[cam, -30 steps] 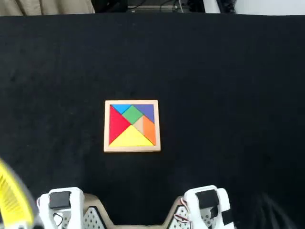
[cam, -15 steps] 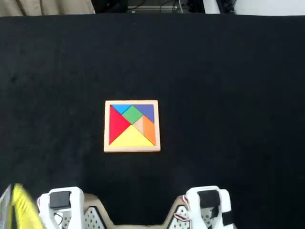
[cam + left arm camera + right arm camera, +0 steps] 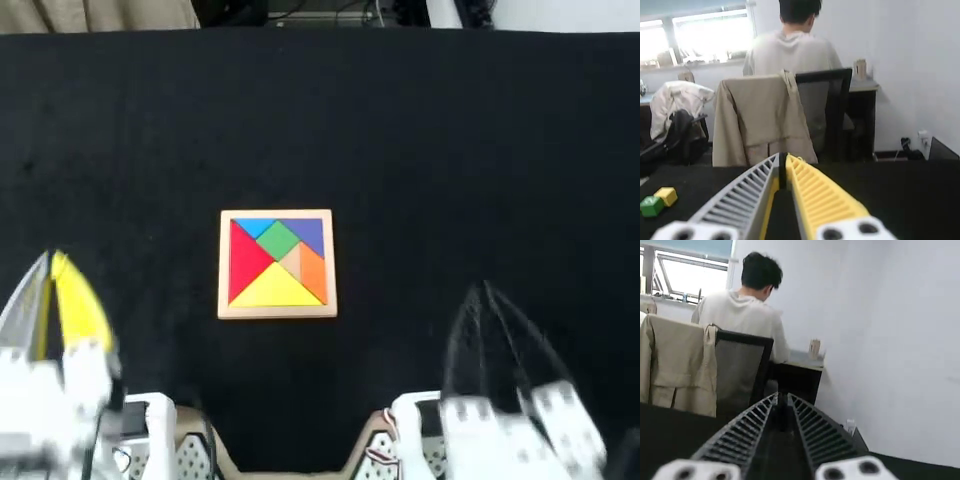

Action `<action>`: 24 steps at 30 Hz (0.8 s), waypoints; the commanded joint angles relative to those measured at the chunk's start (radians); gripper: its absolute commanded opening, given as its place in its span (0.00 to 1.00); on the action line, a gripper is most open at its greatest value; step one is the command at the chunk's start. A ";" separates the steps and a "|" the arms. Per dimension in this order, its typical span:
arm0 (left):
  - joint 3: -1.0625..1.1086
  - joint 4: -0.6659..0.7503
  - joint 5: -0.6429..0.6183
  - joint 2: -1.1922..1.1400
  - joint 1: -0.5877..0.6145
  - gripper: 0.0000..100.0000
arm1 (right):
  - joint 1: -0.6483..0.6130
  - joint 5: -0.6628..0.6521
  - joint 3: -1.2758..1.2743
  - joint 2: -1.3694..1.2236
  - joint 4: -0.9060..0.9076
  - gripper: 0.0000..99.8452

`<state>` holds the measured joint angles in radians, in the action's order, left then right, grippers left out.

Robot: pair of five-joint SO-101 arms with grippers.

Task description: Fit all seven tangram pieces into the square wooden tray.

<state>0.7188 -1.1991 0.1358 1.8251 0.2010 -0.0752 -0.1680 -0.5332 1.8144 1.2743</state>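
The square wooden tray point(image 3: 277, 313) lies at the middle of the black table. Several coloured tangram pieces sit flat inside it: a red triangle point(image 3: 248, 259), a yellow triangle point(image 3: 276, 290), a green square point(image 3: 279, 239), an orange parallelogram point(image 3: 314, 269), plus blue, purple and pale pieces. My left gripper point(image 3: 52, 260), with one yellow and one grey finger, hangs near the front left, well left of the tray. It is shut on nothing, its tips point(image 3: 782, 157) meeting. My right gripper point(image 3: 487, 290) is raised at the front right, to the right of the tray. Its dark fingers point(image 3: 781, 396) are shut and empty.
Both white arm bases point(image 3: 130, 420) point(image 3: 425, 415) stand at the table's front edge. A small yellow block point(image 3: 666, 195) and a green block point(image 3: 651, 206) lie on the black cloth off to one side in the left wrist view. A chair with a jacket stands beyond the table.
Both arms have swung forward from the front edge. The left gripper moved forward from the lower left corner, and the right gripper came into the high view at the lower right. The tray is unchanged.
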 commanded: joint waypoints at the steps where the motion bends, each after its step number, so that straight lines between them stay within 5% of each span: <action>1: 0.309 0.149 -0.005 -0.002 0.010 0.03 | 0.017 0.002 -0.208 0.071 -0.106 0.01; 10: 0.974 0.582 0.092 -0.003 0.012 0.03 | 0.018 -0.198 -0.535 0.071 -0.198 0.01; 19: 0.980 0.460 0.084 -0.006 0.008 0.03 | 0.049 -0.071 -0.883 0.070 -0.348 0.01; 24: 0.980 0.334 -0.066 -0.008 0.002 0.03 | 0.064 -0.069 -0.937 0.068 -0.311 0.01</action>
<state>1.6794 -0.8002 0.1465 1.8128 0.2010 -0.0430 -0.2478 -1.4676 1.8128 0.9536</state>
